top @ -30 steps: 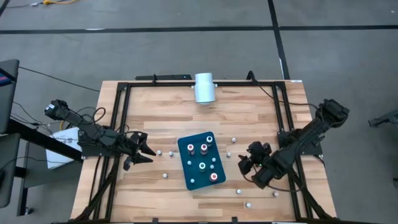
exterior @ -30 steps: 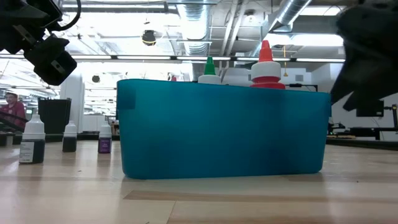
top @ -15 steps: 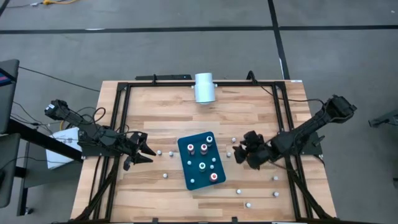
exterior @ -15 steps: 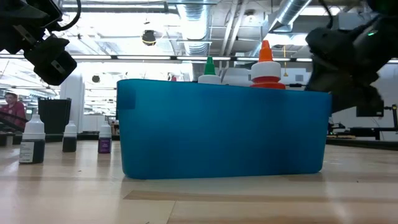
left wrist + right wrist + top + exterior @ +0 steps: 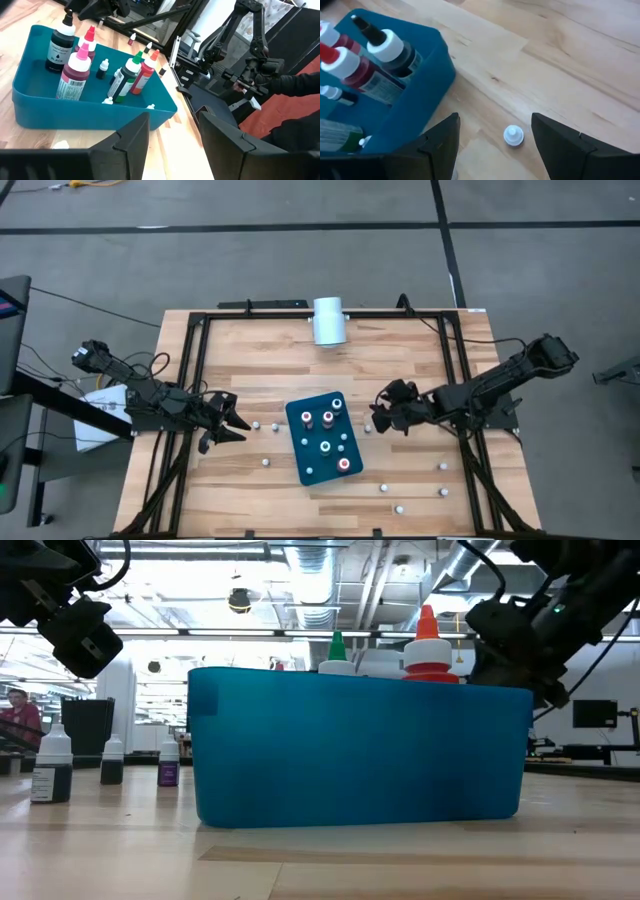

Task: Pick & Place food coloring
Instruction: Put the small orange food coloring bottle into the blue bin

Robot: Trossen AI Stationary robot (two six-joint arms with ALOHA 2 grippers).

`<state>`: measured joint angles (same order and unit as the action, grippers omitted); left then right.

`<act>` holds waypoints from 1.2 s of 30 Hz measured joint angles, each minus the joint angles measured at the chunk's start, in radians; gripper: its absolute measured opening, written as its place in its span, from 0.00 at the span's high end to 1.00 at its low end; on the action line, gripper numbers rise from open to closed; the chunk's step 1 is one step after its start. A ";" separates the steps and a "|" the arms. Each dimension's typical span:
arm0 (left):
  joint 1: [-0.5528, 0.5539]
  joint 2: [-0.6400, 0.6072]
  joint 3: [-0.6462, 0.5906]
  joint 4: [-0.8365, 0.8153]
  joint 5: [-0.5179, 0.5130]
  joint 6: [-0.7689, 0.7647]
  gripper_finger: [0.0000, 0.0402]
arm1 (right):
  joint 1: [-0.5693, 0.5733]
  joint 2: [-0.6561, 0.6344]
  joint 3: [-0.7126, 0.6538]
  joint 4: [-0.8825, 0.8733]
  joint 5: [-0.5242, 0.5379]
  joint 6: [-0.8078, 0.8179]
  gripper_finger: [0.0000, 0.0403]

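The right gripper (image 5: 384,411) is hovering at the teal tray's (image 5: 300,448) three o'clock, fingers spread wide and empty, lining up over a small white-capped food coloring bottle (image 5: 513,135) standing on the desk (image 5: 270,350). The left gripper (image 5: 232,423) is waiting at nine o'clock, fingers parted, holding nothing.

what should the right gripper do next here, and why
Probably lower straight down onto the small white-capped bottle. The right gripper is open and the bottle stands upright on the bare wood between its fingers, just outside the teal tray, where other bottles already stand. The left gripper waits on the tray's far side.
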<state>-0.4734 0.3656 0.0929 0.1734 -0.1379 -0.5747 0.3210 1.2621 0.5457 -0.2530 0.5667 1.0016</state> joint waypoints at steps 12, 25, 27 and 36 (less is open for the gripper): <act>0.000 0.000 0.000 0.000 0.000 -0.002 0.59 | -0.003 0.001 0.000 0.000 -0.046 -0.191 0.42; 0.000 0.000 0.000 0.000 0.005 0.027 0.59 | -0.002 0.002 0.000 0.000 -0.044 -0.138 0.42; 0.000 0.000 0.000 0.000 0.024 0.031 0.59 | -0.002 0.002 0.000 0.002 -0.040 -0.138 0.42; 0.000 0.000 0.000 0.000 0.052 0.032 0.59 | 0.016 0.002 -0.002 0.003 0.139 -0.103 0.42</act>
<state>-0.4736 0.3656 0.0929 0.1734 -0.0856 -0.5426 0.3370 1.2636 0.5439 -0.2497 0.7053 0.8983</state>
